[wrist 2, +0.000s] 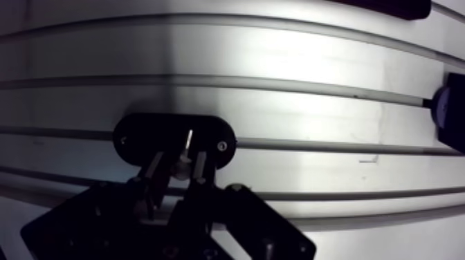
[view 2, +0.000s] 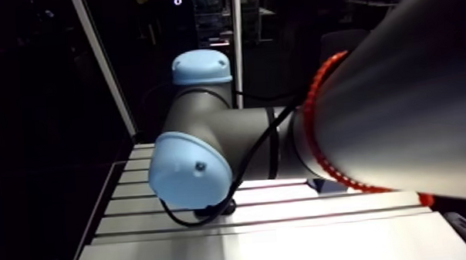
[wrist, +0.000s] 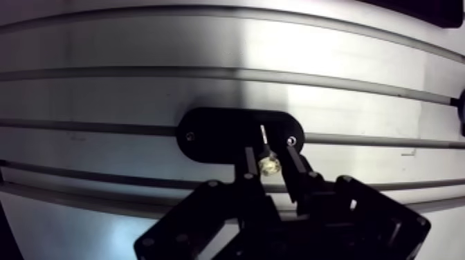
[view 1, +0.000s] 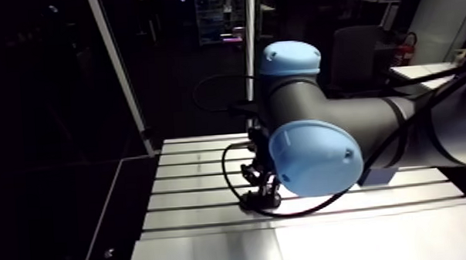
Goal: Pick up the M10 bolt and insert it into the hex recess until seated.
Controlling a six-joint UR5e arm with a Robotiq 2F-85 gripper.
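In the wrist view my gripper (wrist: 268,164) is shut on the M10 bolt (wrist: 268,160), whose bright metal head shows between the two fingertips (wrist: 250,160) with its shank pointing down. Directly under it lies a black oval fixture plate (wrist: 214,133) on the slotted aluminium table (wrist: 138,90); a screw marks each end of the plate. The bolt's tip reaches the plate's middle, where the hex recess is hidden by the bolt and fingers. In the arm view the gripper (view 1: 259,185) stands low over the same black plate (view 1: 256,202), partly behind the blue joint cap.
A dark round object (wrist 2: 450,110) sits on the table off to one side of the gripper. Another dark piece (wrist 2: 387,5) lies at the table's far edge. The table's left edge (view 1: 145,222) drops into darkness. The arm's elbow (view 1: 315,157) covers the table's middle.
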